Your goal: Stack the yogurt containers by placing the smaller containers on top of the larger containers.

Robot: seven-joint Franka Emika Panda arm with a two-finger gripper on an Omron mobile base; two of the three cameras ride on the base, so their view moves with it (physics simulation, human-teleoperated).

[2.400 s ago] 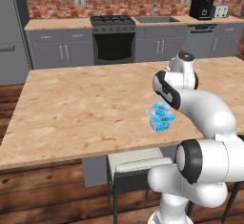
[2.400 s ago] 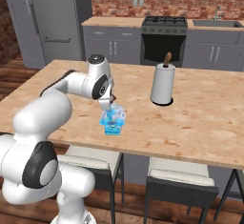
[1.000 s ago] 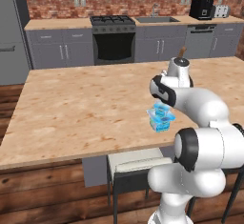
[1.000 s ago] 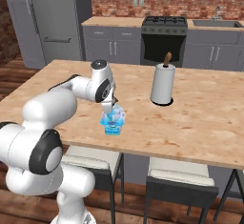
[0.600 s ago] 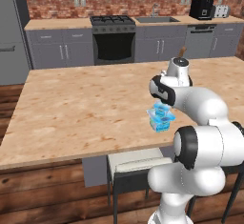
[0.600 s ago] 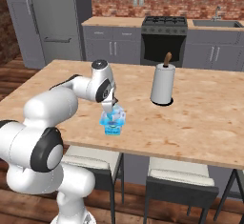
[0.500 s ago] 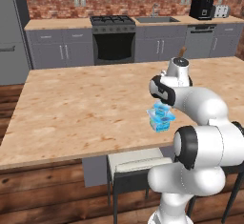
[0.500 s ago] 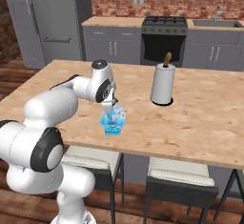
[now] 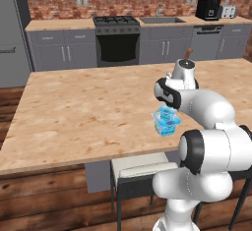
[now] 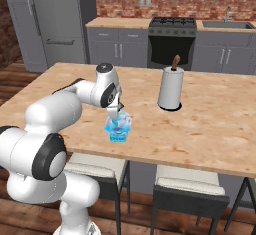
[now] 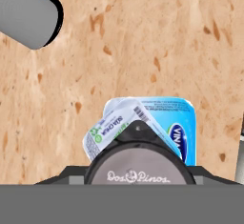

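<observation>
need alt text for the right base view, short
The white arm reaches from lower left across a wooden island, its end effector right above a stack of light-blue yogurt containers near the front edge. A white paper towel roll stands upright to the right; grey cabinets, a stove and a brick wall lie behind.

Light lay even and bright across my kitchen, flat as rendered scenes go, without glare. My arm dropped no visible shadow on the wooden counter [image 9: 78, 112]. The paper roll [image 10: 170, 90] had a small dark plate at its base. My hand's picture looked soft and blocky up close.
</observation>
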